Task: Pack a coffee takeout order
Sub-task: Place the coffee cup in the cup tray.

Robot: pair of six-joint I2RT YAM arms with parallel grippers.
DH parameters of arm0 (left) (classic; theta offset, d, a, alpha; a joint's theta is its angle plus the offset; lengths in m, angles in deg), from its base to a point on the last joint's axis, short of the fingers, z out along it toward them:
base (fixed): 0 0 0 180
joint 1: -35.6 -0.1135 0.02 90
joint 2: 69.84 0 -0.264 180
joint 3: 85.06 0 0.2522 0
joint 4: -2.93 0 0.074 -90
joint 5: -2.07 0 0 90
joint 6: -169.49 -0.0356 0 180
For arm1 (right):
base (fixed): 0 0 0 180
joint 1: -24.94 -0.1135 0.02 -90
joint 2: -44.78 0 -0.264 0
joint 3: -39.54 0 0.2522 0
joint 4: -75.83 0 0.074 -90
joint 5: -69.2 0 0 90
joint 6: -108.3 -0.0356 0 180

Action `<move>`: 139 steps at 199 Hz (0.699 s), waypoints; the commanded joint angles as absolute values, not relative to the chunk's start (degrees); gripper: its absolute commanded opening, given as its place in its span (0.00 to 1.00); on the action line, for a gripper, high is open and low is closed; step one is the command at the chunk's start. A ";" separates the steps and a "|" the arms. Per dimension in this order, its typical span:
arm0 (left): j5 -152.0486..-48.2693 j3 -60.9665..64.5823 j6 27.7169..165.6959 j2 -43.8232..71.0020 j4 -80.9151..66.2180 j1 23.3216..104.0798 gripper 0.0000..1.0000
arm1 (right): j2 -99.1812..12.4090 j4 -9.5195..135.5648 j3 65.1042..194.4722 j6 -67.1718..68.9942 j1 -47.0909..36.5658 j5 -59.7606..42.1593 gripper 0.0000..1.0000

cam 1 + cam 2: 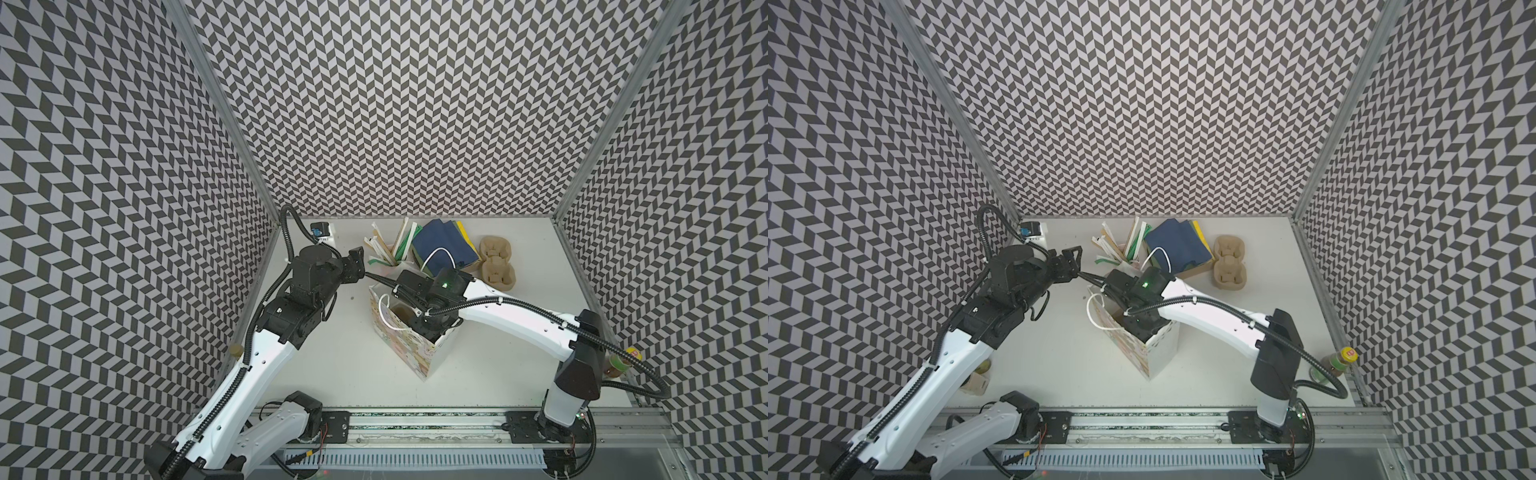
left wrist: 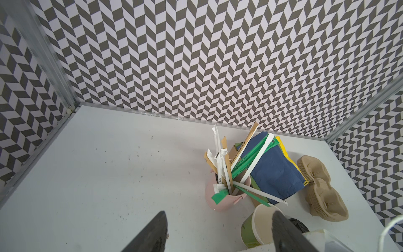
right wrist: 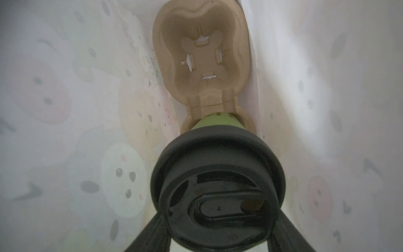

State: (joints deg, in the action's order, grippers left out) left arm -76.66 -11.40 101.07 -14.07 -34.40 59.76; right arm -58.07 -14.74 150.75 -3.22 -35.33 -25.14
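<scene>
Inside the patterned paper bag (image 1: 415, 357), our right gripper (image 3: 220, 215) has its jaws closed on the green paper cup (image 3: 214, 121) just under its black lid (image 3: 218, 174), the cup's base in one pocket of the pulp carrier (image 3: 202, 54). Our left gripper (image 2: 219, 215) hangs wide open, empty. If we let go before the cup seats, it may tip; pulling out carelessly could snag the bag's close walls.

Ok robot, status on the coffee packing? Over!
Left gripper open, empty. Right gripper shut on small green paper cup with black round plastic lid, inside white patterned paper bag, seated in tan moulded-pulp cup carrier. Nothing blocking.
</scene>
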 commanded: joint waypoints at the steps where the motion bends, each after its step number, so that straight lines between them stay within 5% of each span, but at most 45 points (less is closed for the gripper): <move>1: -75.83 -11.87 101.46 -14.73 -33.68 59.37 0.76 | -64.97 -13.87 146.58 -3.16 -36.01 -24.47 0.02; 139: -76.23 -11.84 101.46 -14.56 -33.59 59.21 0.76 | -64.21 -13.95 151.38 -3.09 -36.23 -24.89 0.13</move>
